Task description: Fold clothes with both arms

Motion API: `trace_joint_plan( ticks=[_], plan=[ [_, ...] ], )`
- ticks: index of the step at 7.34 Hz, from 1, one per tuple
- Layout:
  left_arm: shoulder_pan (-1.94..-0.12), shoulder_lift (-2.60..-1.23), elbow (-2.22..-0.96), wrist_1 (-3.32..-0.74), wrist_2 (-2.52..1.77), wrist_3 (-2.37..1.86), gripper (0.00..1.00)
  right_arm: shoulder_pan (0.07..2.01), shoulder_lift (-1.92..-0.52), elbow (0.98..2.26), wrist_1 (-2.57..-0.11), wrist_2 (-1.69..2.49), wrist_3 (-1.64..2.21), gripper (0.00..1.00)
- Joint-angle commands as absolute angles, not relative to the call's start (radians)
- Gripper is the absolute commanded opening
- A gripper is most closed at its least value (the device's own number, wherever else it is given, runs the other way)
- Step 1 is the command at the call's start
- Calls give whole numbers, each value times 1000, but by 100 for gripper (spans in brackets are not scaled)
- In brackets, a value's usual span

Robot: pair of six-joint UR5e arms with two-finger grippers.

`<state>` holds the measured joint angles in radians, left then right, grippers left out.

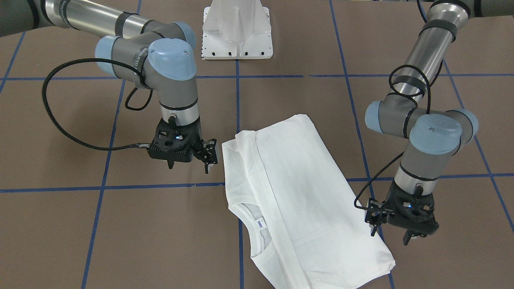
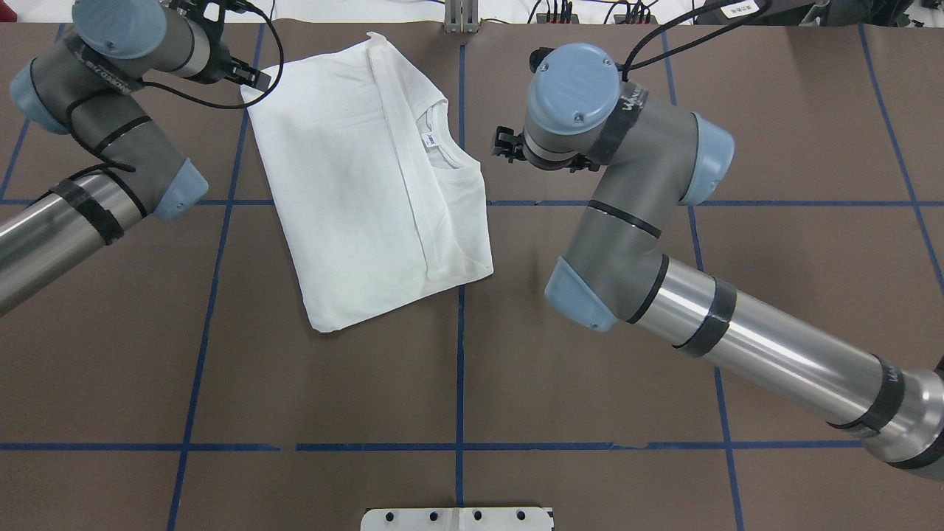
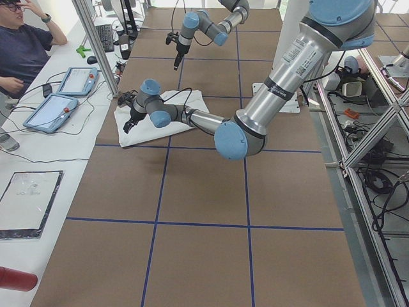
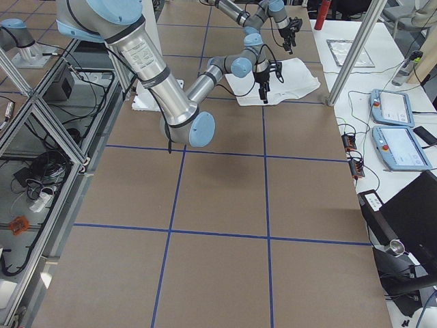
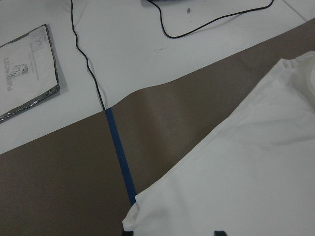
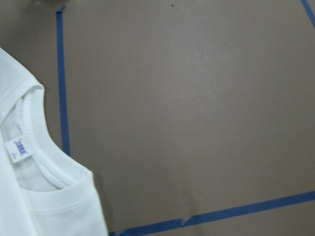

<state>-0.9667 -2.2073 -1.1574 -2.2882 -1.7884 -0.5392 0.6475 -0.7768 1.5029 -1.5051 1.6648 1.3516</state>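
Brown matte table (image 2: 332,398), gridded with blue tape lines (image 2: 459,369). On its far side from the robot lies the white T-shirt (image 2: 354,184), soft cotton folded into a skewed rectangle, with its banded collar and small neck label (image 2: 428,140) facing up. Right gripper (image 1: 188,166) hovers just beside the collar side, jaws spread wide, holding nothing. Left gripper (image 1: 390,237) hangs at the opposite edge near a corner, jaws apart and empty too; whether it touches the cloth, I cannot tell. Past the table stands a white bench with tablets (image 3: 54,112) and a seated person (image 3: 25,45).
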Motion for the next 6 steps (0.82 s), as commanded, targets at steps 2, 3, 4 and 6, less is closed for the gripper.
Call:
trace_joint_plan(
  ticks=[2,3,4,6],
  plan=[
    [-960,-2161,-1218,-2296,-1796,-593,100,522,-661,1321,-1437,1533,1612,93],
    [-957,-2161,-1224,-2296,-1796,-601,100,512,-666,1319,-1433,1528,1614,86],
    [-956,-2151,-1233,-2296,-1796,-603,100,508,-670,1298,-1399,1528,1611,77],
    [-956,-2143,-1239,-2298,-1796,-603,100,499,-676,1263,-1379,1526,1589,73]
  ],
)
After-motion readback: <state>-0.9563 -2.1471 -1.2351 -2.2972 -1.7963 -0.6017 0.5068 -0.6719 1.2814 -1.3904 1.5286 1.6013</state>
